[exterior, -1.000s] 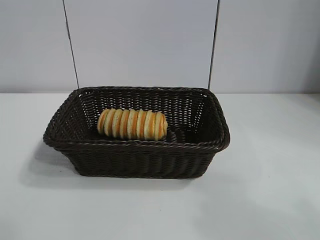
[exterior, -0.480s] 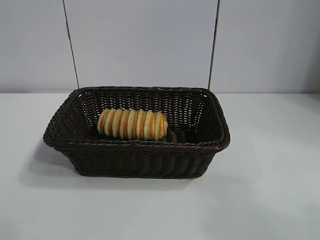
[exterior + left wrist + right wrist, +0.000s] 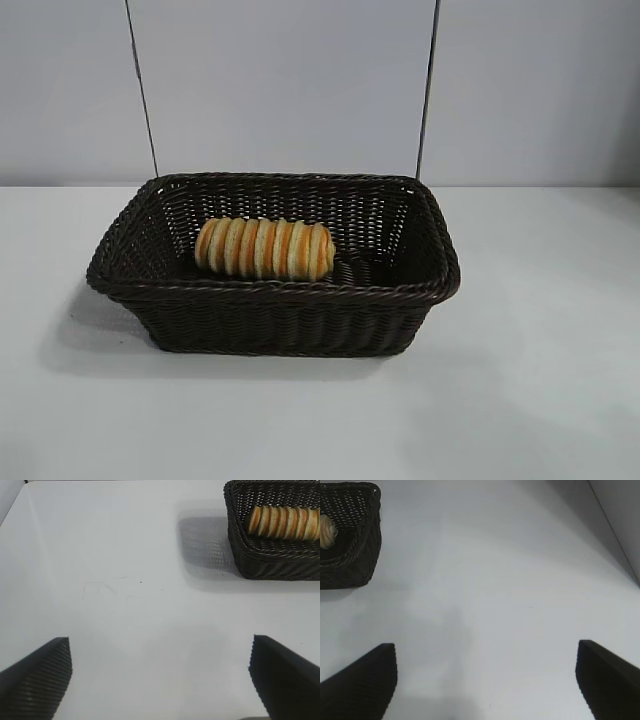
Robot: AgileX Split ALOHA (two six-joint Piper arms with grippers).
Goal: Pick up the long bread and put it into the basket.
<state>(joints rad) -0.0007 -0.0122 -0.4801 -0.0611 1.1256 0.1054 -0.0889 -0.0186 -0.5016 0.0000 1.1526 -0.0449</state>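
A plain white table (image 3: 540,400) runs back to a pale panelled wall, where two thin dark rods rise behind the work area. At centre stands the dark brown wicker basket (image 3: 270,318), its braided rim unbroken and its flared sides casting a soft shadow to one side. The long bread (image 3: 264,249), tan with orange-brown stripes, lies on its side inside the basket, toward the far wall and slightly left of middle, fully below the rim.

Neither arm appears in the exterior view. The left gripper (image 3: 160,680) hangs over bare tabletop well apart from the basket, its ridged black fingers (image 3: 37,677) spread wide and holding nothing. The right gripper (image 3: 485,680) does likewise on the other side, fingers (image 3: 607,677) wide apart and empty, with only a corner of the basket in its sight.

By the look of it, the placing step is finished; the loaf is home. Nothing further seems called for beyond keeping both arms parked clear of the basket.
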